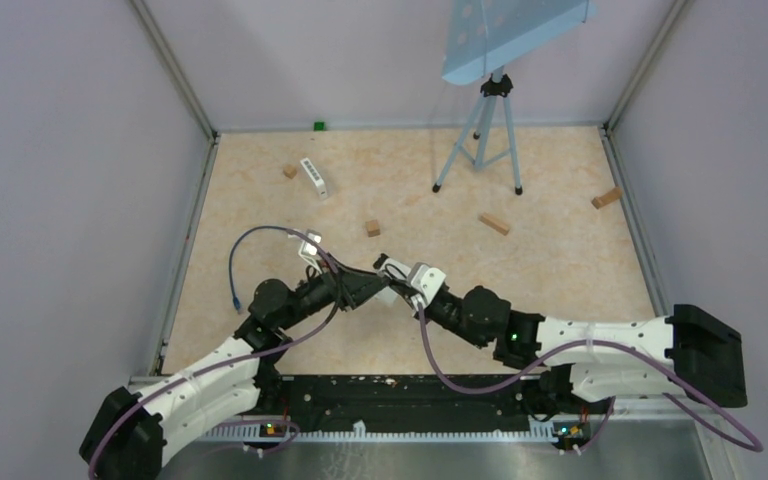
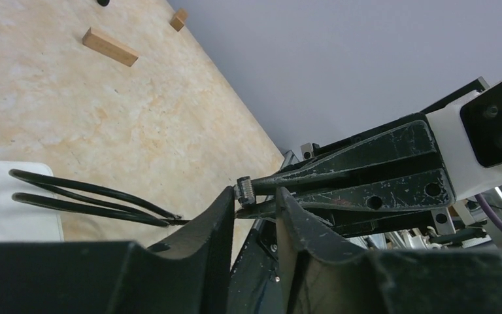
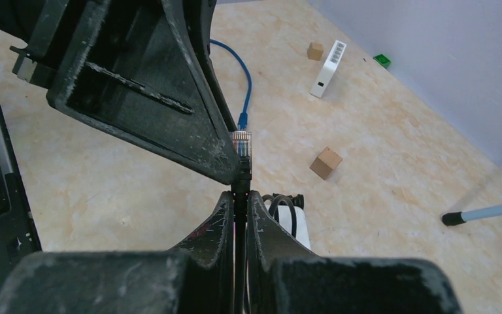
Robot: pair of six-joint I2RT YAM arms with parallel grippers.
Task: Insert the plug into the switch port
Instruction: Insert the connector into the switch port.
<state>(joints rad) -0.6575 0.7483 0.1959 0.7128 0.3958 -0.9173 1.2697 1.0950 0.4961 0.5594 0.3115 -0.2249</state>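
The white switch (image 1: 313,178) lies at the back left of the table, also in the right wrist view (image 3: 327,69), far from both grippers. My right gripper (image 3: 240,195) is shut on the black cable just behind the clear plug (image 3: 240,142), which sticks out past its tips. In mid-table the two grippers meet: left gripper (image 1: 380,290), right gripper (image 1: 396,277). In the left wrist view the plug (image 2: 245,190) sits between my left gripper's (image 2: 256,196) fingers. One finger is against it. A gap remains on the other side.
A blue cable (image 1: 235,265) loops left of the arms. A white box (image 1: 310,245) with a black coiled lead lies near the grippers. Wooden blocks (image 1: 373,228) are scattered about, and a tripod (image 1: 480,140) stands at the back. Walls close in the table.
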